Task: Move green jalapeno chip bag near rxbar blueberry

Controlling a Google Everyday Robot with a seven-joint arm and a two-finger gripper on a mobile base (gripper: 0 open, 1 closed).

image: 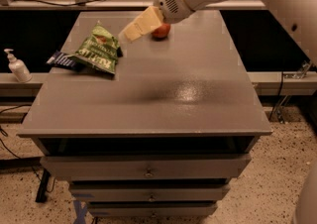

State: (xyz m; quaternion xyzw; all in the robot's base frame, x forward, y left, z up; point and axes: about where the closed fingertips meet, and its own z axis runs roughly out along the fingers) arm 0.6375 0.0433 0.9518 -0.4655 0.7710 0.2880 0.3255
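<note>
On the left of the grey bench [198, 94], the small dark blue rxbar blueberry wrapper [62, 60] touches the left edge of the crinkly green jalapeno chip bag [97, 49]. The bag's white lettering and the bar's pale stripes are too blurred to read. To their right the pale pincer [136, 26] hangs above the bench, clear of the bag; I cannot tell whether it is apart or together, and a low leftward sweep could snag the bag and drag it off the bar.
</note>
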